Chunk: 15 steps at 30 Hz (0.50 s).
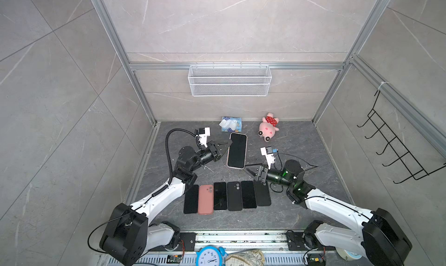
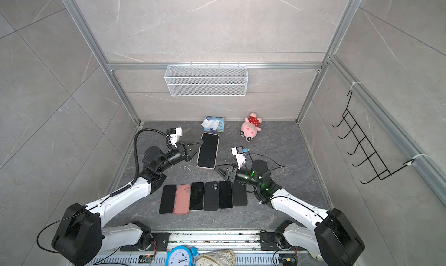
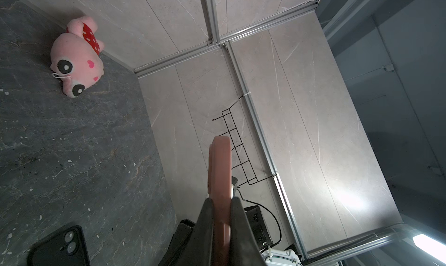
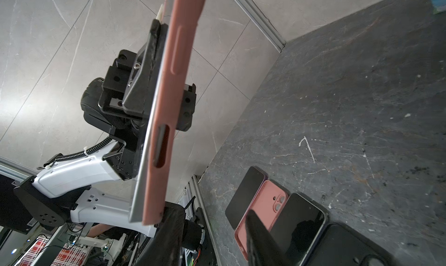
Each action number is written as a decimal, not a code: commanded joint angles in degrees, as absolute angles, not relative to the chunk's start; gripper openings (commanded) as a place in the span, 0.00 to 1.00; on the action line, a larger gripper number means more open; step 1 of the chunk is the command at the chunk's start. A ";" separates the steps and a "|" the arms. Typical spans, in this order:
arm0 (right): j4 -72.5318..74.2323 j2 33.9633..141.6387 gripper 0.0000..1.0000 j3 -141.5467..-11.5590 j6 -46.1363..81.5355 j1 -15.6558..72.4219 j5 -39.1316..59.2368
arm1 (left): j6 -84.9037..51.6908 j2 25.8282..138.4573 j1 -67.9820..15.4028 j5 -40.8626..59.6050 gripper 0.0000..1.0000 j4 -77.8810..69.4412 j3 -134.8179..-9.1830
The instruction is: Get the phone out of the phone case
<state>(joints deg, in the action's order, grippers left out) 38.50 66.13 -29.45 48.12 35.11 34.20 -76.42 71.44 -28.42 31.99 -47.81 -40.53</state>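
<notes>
A phone (image 1: 237,150) (image 2: 208,151) with a dark screen sits in a pink phone case and is held above the table. My left gripper (image 1: 228,144) (image 2: 200,144) is shut on its far left corner. In the left wrist view the phone case's (image 3: 220,161) pink edge runs out from between the gripper's (image 3: 220,204) two dark fingers. My right gripper (image 1: 248,168) (image 2: 218,168) is open just below the phone's near right corner. In the right wrist view the phone case (image 4: 169,108) shows a silver phone edge (image 4: 142,168) along it. Its lower corner lies beside one fingertip of the gripper (image 4: 212,228), not between the jaws.
A row of several phones and cases (image 1: 226,196) lies on the near table, among them a loose pink one (image 1: 205,199) (image 4: 263,204). A pink plush toy (image 1: 268,127) (image 3: 77,59) and a tissue pack (image 1: 230,124) lie at the back. A wire basket (image 1: 229,81) and a black hook rack (image 1: 398,151) hang on the walls.
</notes>
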 commanded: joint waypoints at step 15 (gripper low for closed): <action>39.17 56.94 0.51 -24.08 51.33 35.08 32.08 | -76.75 69.68 -29.49 31.20 0.00 -54.76 -41.59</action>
